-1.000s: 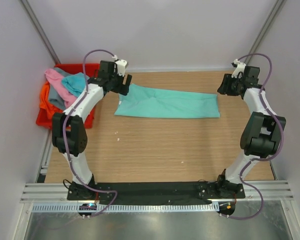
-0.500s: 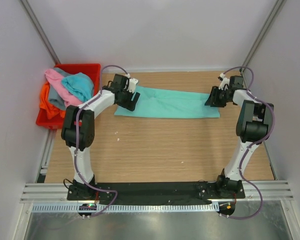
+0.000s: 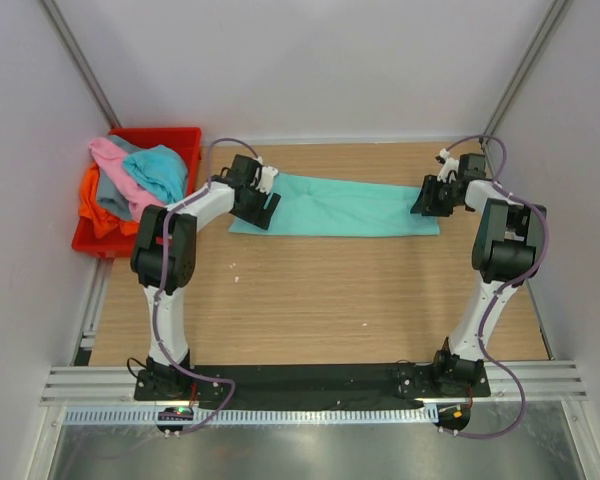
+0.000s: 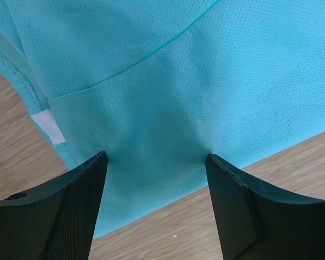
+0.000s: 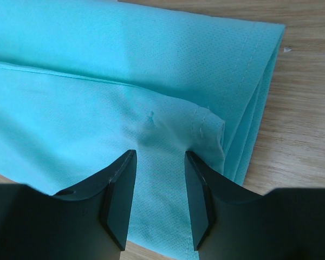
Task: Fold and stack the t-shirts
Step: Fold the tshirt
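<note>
Both arms have dropped onto the green shirt, a folded strip lying left-to-right across the frame's upper middle. The left gripper, spread wide, straddles its left end; the right gripper, half-spread, presses its right end.

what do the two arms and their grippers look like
The left arm and right arm both have white links with bulky black joint housings, and a thin purple cable loops along each. The left gripper and right gripper each have two flat, matte black fingers.
</note>
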